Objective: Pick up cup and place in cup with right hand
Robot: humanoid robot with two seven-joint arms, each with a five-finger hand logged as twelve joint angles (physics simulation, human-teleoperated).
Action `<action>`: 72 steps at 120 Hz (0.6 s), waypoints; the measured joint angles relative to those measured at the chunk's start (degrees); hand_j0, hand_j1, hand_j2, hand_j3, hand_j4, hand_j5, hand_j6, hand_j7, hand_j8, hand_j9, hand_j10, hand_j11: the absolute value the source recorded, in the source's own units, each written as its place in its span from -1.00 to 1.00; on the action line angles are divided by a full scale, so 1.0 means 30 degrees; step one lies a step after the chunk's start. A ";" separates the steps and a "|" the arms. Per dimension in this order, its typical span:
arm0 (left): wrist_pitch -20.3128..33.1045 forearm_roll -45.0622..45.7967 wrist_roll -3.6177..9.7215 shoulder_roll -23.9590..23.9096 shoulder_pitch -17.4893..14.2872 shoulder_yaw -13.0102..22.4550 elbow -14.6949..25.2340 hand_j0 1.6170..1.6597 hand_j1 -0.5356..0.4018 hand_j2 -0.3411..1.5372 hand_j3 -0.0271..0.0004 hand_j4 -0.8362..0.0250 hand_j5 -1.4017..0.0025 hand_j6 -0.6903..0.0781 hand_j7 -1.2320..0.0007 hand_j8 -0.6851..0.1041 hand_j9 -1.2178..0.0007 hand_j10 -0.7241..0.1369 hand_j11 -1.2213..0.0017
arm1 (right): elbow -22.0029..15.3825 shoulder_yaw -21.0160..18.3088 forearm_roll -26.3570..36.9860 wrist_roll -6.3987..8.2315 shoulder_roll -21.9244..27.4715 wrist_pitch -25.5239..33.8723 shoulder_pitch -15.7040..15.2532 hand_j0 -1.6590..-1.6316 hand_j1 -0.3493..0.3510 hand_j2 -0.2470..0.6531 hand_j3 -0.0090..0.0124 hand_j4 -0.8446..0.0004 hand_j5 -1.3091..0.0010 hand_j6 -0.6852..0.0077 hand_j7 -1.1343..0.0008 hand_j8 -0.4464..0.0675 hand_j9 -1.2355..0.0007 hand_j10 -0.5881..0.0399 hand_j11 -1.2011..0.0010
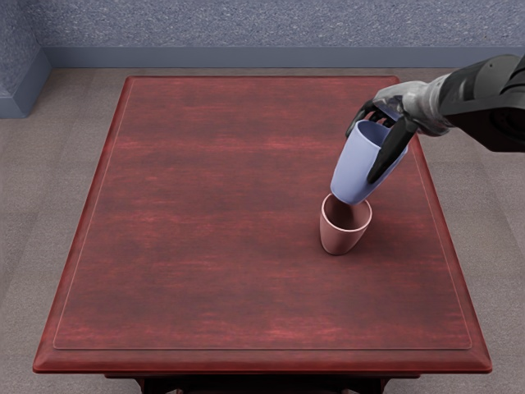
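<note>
Right robot hand [398, 104]: gripping the blue cup near its rim; a long dark finger [392, 152] lies along the cup's right side, and others are bent at the far side of the rim
Right arm [484, 92]: in from the picture's right edge, reaching over the bench's far right part; grey and black
Blue cup [353, 168]: in the right robot hand, above the bench; tilted, mouth up and leaning to the right, base down to the left; the base is at the far rim of the pink cup, and whether they touch I cannot tell
Pink cup [338, 236]: upright on the bench, right of its middle; mouth open upwards, inside dark
Bench [197, 213]: reddish wood, streaked grain
Behind and around: speckled blue-grey wall [246, 23]; grey floor [37, 172]
</note>
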State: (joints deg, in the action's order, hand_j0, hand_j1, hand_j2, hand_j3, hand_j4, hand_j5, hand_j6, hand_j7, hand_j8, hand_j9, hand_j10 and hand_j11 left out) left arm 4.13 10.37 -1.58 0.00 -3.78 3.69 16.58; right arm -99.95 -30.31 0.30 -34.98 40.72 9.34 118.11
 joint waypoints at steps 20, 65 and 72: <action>0.0000 0.0000 0.0000 0.0000 0.0000 0.0000 -0.0002 0.92 0.88 -0.64 0.96 0.93 0.99 0.79 0.99 0.73 0.99 0.67 0.99 | -0.0011 -0.0023 -0.0065 -0.0002 0.0141 -0.0479 -0.0088 -0.50 0.50 -0.19 0.08 0.46 -0.76 0.67 -0.70 0.65 -0.69 0.21 -0.78; 0.0000 0.0000 0.0000 0.0000 0.0000 0.0000 -0.0004 0.92 0.88 -0.64 0.96 0.93 0.99 0.79 0.99 0.73 0.99 0.67 0.99 | -0.0016 -0.0032 -0.0083 -0.0003 0.0016 -0.0933 -0.0304 -0.50 0.50 -0.19 0.08 0.46 -0.75 0.67 -0.69 0.64 -0.69 0.21 -0.77; 0.0000 0.0000 0.0000 0.0000 0.0000 0.0000 -0.0001 0.92 0.88 -0.64 0.96 0.93 0.99 0.79 0.99 0.73 0.99 0.67 0.99 | -0.0009 -0.0064 -0.0070 0.0000 0.0002 -0.0916 -0.0349 -0.50 0.43 -0.30 -0.09 0.42 -0.66 0.62 -0.59 0.59 -0.59 0.18 -0.68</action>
State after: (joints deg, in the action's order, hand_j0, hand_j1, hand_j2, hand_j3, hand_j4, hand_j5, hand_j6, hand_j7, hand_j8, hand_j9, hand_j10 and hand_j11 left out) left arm 4.13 10.37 -1.58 0.00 -3.78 3.69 16.57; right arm -99.98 -30.50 0.09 -34.99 40.72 6.59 117.06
